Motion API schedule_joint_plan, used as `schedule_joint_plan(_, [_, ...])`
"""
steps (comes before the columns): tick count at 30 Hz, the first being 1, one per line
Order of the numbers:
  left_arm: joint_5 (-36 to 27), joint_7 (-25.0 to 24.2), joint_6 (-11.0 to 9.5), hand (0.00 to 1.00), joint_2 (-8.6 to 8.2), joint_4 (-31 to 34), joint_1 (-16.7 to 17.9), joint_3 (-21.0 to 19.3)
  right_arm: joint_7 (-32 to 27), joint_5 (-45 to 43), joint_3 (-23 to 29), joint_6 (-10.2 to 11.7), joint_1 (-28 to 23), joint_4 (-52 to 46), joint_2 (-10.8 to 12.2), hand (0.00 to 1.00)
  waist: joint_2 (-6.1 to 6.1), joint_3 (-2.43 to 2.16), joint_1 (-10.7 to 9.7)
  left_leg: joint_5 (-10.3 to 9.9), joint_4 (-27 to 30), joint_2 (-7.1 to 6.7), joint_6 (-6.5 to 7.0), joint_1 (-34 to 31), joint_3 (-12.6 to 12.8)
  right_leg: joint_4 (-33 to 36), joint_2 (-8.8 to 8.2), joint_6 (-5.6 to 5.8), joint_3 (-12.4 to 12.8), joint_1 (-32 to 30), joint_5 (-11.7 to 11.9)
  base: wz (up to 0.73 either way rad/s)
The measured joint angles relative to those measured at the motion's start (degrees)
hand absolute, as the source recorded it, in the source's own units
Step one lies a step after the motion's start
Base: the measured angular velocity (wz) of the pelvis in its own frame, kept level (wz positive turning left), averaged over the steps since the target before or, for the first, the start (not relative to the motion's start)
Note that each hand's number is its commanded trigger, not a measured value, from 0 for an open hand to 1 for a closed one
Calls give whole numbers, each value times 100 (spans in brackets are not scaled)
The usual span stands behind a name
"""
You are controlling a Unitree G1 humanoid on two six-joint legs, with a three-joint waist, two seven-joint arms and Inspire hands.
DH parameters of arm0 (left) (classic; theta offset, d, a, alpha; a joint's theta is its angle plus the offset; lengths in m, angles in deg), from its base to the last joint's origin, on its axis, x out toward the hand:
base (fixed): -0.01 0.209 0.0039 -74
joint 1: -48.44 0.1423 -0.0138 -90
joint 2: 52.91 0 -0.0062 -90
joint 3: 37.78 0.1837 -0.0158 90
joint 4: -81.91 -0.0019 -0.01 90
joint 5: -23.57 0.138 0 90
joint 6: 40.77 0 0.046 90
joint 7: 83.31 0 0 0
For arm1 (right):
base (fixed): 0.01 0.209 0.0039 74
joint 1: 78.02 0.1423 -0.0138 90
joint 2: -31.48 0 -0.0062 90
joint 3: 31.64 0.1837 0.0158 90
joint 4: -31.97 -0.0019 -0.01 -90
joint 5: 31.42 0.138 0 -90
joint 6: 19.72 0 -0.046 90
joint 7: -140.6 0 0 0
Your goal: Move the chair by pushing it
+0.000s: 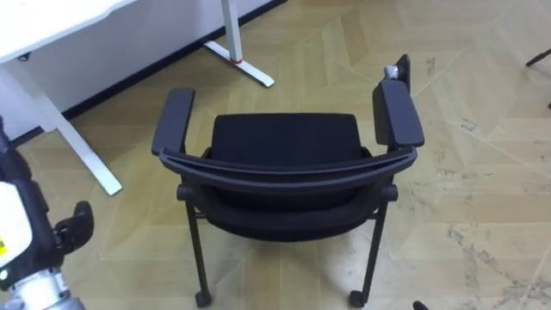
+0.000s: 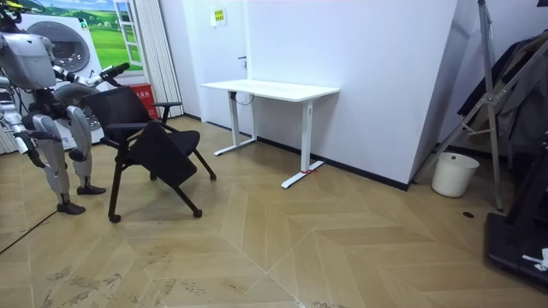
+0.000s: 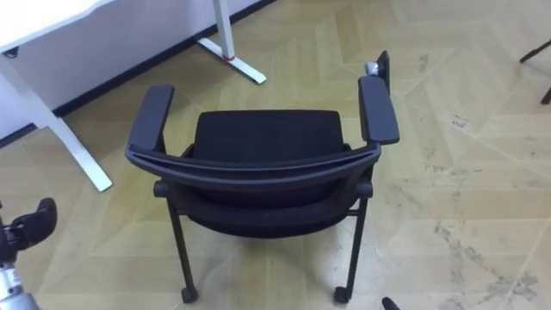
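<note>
Black armchair on casters [image 1: 284,164] sitting mid-frame, backrest facing the robot, likely lined up for a shove toward the white desk [image 1: 52,34] upper left. Left hand [image 1: 76,226] hovering lower left, open, empty, apart from chair. Right hand [image 2: 80,152] hanging; open.

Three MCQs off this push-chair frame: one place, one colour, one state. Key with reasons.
1. The white desk stands: A) beyond the chair, on the robot's left; B) right of the chair; C) behind the robot.
2. The chair is: A) red; B) black; C) white.
3. The left hand is: A) on the backrest; B) round an armrest; C) apart from the chair.
1A: its legs show upper left, past the chair. 2B: black all over. 3C: it shows lower left, floor between.
</note>
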Motion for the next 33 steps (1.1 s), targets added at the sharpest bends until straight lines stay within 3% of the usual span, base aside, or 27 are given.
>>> schedule_joint_plan(7, [380, 1, -1, 0, 24, 18, -34, 202, 1, -123, 8, 0, 1, 30, 0, 0, -1, 2, -89, 0, -13, 1, 0, 11, 35, -15, 0, 0, 25, -3, 0, -1])
schedule_joint_plan(11, [629, 0, 17, 0, 218, 32, -60, 353, 3, -190, 9, 2, -11, 53, 1, 0, 68, 0, -135, 0, -24, 1, 0, 25, 58, -32, 1, -3, 46, 0, 4, -2])
schedule_joint_plan(17, [1088, -1, 23, 0, 228, 244, -72, 430, 63, -190, 7, 2, -10, 184, -2, 0, 162, -16, -152, 0, -45, 2, 0, 105, 116, -29, 11, -3, 204, 9, 4, -14])
schedule_joint_plan(20, [1280, -4, 37, 0, 254, 240, -81, 517, 124, -170, 3, 2, -7, 212, -1, 0, 166, -12, -167, 0, -43, 4, 0, 115, 147, -16, 14, -3, 285, 7, 4, -14])
schedule_joint_plan(23, [1325, -13, 39, 0, 400, 240, -88, 781, 125, -159, 3, 3, 2, 216, -2, 0, 151, -2, -219, 0, -43, 6, 0, 113, 226, -15, 12, -3, 297, -1, 4, -2])
schedule_joint_plan(33, [1594, -125, 25, 0, 449, 274, -88, 822, 188, -158, 0, 5, 8, 225, -2, 0, 152, 2, -295, 0, -42, 12, 0, 90, 273, -10, 17, -3, 333, -47, 4, 0])
